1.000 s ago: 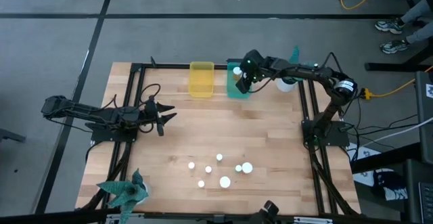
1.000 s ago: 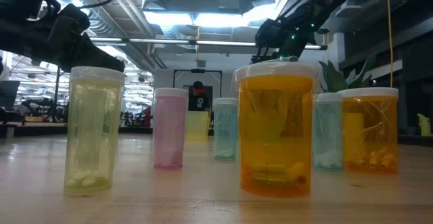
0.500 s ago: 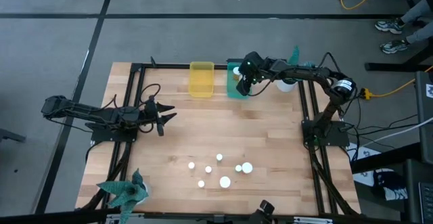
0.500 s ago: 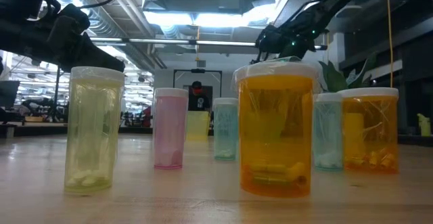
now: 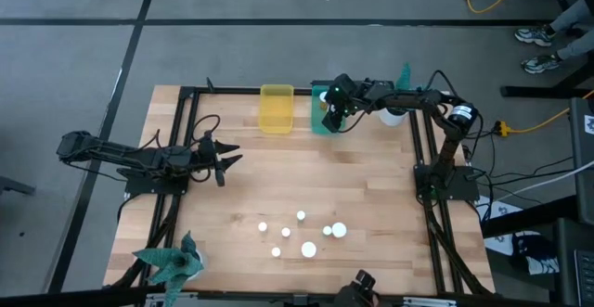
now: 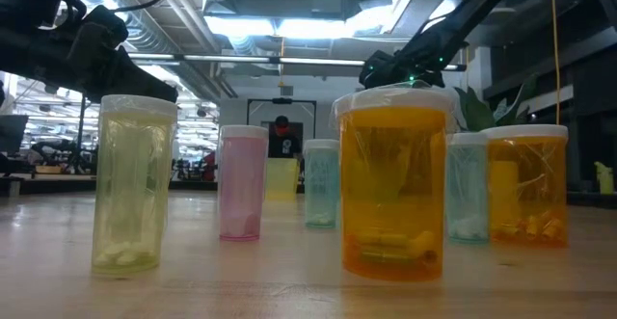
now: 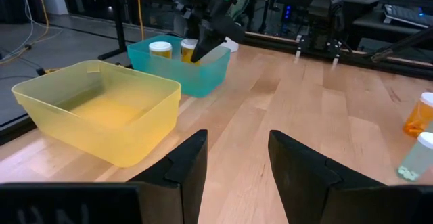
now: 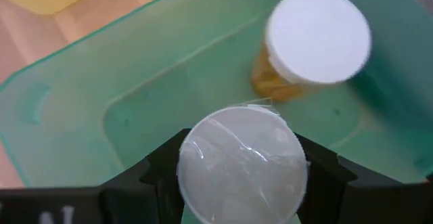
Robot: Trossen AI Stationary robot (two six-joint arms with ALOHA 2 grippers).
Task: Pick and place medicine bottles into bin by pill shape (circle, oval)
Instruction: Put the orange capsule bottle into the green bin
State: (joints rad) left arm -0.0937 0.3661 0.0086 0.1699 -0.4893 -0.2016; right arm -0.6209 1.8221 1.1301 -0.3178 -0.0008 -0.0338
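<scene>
My right gripper (image 5: 332,110) is over the teal-green bin (image 5: 319,124) at the table's far side, shut on a white-capped bottle (image 8: 240,164) inside the bin. A second bottle (image 8: 316,38), orange with a white cap, stands in the same bin. The yellow bin (image 5: 277,108) beside it holds nothing I can see. Several bottles (image 5: 308,249) stand upright on their bases near the table's front; the low view shows an orange one (image 6: 393,184) closest. My left gripper (image 5: 225,162) hangs open and empty over the table's left middle. My right gripper pinches the bottle at its top, by the rim of the white cap (image 8: 191,163), between its two fingers (image 8: 157,168). The fingers come from above, slanting down. The bottle is upright inside the teal-green bin (image 7: 177,75); whether its base touches the floor I cannot tell.
A white pot with a teal plant (image 5: 397,112) stands right of the teal-green bin. A teal paper plant (image 5: 172,261) sits at the front left corner. Bare wood lies between the bins and the bottle cluster.
My right gripper has gone down a little, lowering its bottle into the teal-green bin.
</scene>
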